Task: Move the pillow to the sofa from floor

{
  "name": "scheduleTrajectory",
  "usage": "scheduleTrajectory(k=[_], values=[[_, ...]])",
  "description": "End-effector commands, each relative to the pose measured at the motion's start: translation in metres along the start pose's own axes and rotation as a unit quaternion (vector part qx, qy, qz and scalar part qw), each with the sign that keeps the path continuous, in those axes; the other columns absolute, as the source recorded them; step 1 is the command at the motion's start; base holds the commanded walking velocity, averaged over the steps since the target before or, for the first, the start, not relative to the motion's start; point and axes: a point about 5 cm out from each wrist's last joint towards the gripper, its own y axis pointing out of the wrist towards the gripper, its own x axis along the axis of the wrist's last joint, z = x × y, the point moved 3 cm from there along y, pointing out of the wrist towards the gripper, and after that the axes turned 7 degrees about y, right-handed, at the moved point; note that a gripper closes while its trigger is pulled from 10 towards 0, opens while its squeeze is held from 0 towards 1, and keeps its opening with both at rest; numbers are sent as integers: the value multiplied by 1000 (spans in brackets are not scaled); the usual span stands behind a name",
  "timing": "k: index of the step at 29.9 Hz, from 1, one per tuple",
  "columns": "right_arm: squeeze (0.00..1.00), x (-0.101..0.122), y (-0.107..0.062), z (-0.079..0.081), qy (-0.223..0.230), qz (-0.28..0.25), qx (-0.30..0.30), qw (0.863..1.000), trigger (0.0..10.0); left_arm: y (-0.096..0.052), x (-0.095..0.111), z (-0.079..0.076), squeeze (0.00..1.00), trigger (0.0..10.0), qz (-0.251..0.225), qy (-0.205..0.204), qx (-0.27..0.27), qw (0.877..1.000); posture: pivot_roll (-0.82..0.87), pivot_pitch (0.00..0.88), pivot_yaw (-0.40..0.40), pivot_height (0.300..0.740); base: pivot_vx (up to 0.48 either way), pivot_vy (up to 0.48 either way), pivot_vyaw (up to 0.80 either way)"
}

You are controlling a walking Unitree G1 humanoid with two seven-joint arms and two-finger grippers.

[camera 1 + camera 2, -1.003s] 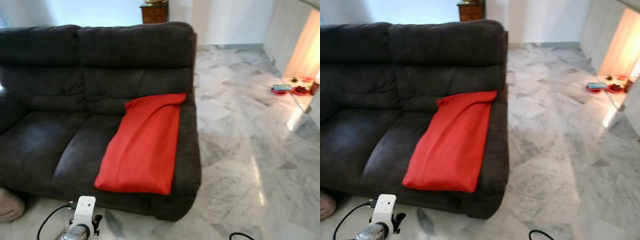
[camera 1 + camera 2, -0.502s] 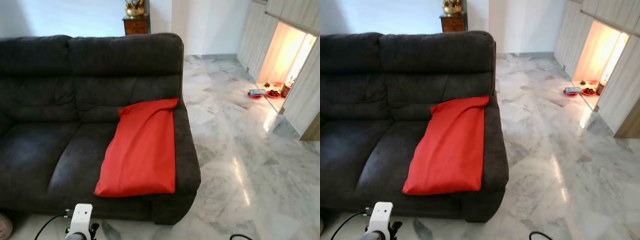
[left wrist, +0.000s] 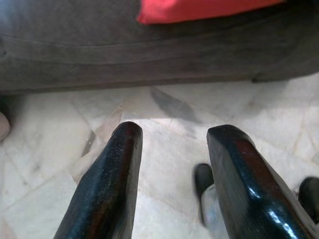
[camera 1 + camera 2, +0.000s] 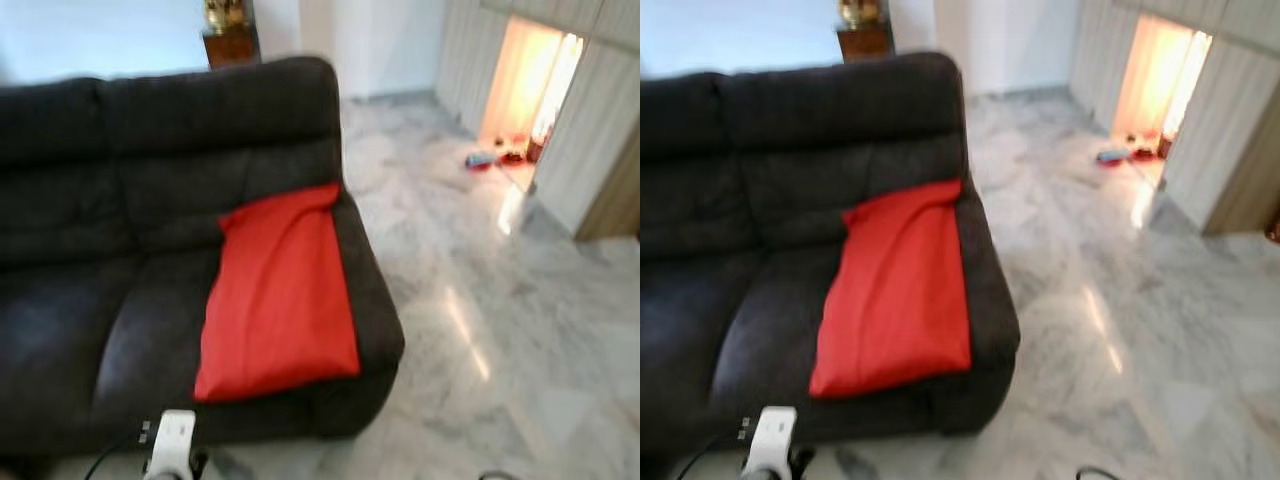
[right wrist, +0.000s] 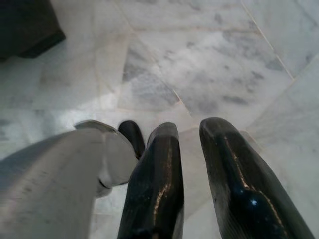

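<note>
Head views soft with motion blur. Sofa (image 4: pixel 120 200) cut by left edge; its far side out of frame. Left arm (image 4: pixel 172 452) cropped at bottom edge, fingers not visible there. Cabinet (image 4: pixel 228 42) behind sofa back mostly hidden, gold item on top cut by top edge. Small items (image 4: pixel 495 157) on floor by lit doorway too small and blurred to identify. Cable loop (image 4: pixel 1095 472) clipped at bottom edge. Pillow (image 3: pixel 199 9) in left wrist view cropped at frame edge. Dark blurred shapes (image 3: pixel 204 179) between left fingers (image 3: pixel 107 189) unclear.
</note>
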Motion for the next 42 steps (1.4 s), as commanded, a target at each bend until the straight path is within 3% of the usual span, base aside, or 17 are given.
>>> scheduleTrajectory(k=[1, 10, 13, 15, 22, 36, 42], values=[[0, 6, 1, 10, -4, -6, 14, 1000, 10000, -2, -9, 9, 0, 10000, 13, 0, 12, 1000, -66, 0, 7, 740, 0, 304, 0], [0, 14, 2, 3, -4, -13, 9, 1000, 10000, -1, -5, 4, 0, 10000, 8, -6, 8, 1000, -54, 0, 0, 740, 0, 302, 0], [0, 15, 3, 10, 7, -17, 11, 1000, 10000, -1, -4, 5, 0, 10000, 7, -7, 9, 1000, -57, 0, 5, 740, 0, 298, 0], [0, 14, 3, 23, 6, -18, 20, 1000, 10000, -1, -3, 6, 0, 10000, 7, -6, 10, 1000, -58, 0, 9, 740, 0, 302, 0], [0, 16, 3, 33, 5, -24, 35, 999, 10000, -1, -4, 8, 0, 10000, 8, -5, 12, 1000, -53, 0, 15, 740, 0, 301, 0], [0, 13, 2, 37, 1, -20, 36, 999, 10000, -2, -7, 10, 0, 10000, 13, -6, 12, 1000, -57, 0, 17, 740, 0, 311, 0], [0, 12, 2, 30, -3, -16, 35, 999, 10000, -3, -11, 9, 0, 10000, 19, -8, 12, 1000, -58, 0, 13, 740, 0, 322, 0]])
